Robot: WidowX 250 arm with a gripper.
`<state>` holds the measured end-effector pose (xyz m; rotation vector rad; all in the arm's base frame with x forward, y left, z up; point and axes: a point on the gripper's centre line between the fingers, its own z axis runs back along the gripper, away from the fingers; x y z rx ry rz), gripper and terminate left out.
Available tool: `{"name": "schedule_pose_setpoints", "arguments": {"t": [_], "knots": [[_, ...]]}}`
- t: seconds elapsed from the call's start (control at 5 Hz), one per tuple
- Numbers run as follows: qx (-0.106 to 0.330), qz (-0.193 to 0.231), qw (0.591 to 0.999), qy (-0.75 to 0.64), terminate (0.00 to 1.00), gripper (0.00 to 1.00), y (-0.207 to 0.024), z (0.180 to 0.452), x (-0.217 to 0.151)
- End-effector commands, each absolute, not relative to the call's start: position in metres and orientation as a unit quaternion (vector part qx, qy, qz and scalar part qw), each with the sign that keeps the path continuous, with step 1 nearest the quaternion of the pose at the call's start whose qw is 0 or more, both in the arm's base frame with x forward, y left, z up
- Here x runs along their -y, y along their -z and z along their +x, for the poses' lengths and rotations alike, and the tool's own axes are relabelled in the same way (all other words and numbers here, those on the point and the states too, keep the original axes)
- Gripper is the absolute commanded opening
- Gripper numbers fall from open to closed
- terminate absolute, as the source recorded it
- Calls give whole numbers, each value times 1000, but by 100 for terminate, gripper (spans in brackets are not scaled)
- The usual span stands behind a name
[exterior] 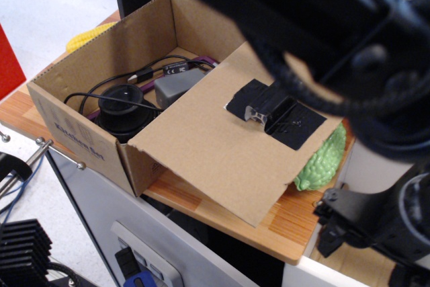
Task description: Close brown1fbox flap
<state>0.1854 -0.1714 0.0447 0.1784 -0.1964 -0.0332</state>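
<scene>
The brown1fbox (80,132) stands open on the wooden counter, with dark lettering on its front wall. Its flap (201,146) lies folded out to the right, plain face up, with a black tape patch (295,126) and a small grey block (265,107) stuck on it. My gripper (368,250) is low at the bottom right, beyond the flap's right edge and off the counter's corner. Its dark fingers (330,230) stand apart and hold nothing. The blurred arm crosses the top right and hides the flap's far corner.
Inside the box lie a black round device (124,109), black cables and a grey adapter (176,87). A yellow corn cob (84,37) sits behind the box's left wall. A green toy vegetable (322,162) lies under the flap's right edge. The counter edge (269,236) runs along the front.
</scene>
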Motion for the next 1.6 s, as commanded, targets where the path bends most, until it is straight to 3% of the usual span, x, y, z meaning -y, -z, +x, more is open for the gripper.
{"name": "schedule_pose_setpoints", "arguments": {"t": [0.0, 0.4, 0.8, 1.2, 1.4], "knots": [[126, 124, 983, 51, 0, 100, -36, 185, 150], [116, 151, 978, 84, 0, 100, -38, 186, 123], [83, 185, 971, 126, 0, 100, -60, 192, 107], [30, 251, 958, 137, 0, 100, -115, 188, 106], [18, 299, 939, 167, 0, 100, -141, 184, 86]]}}
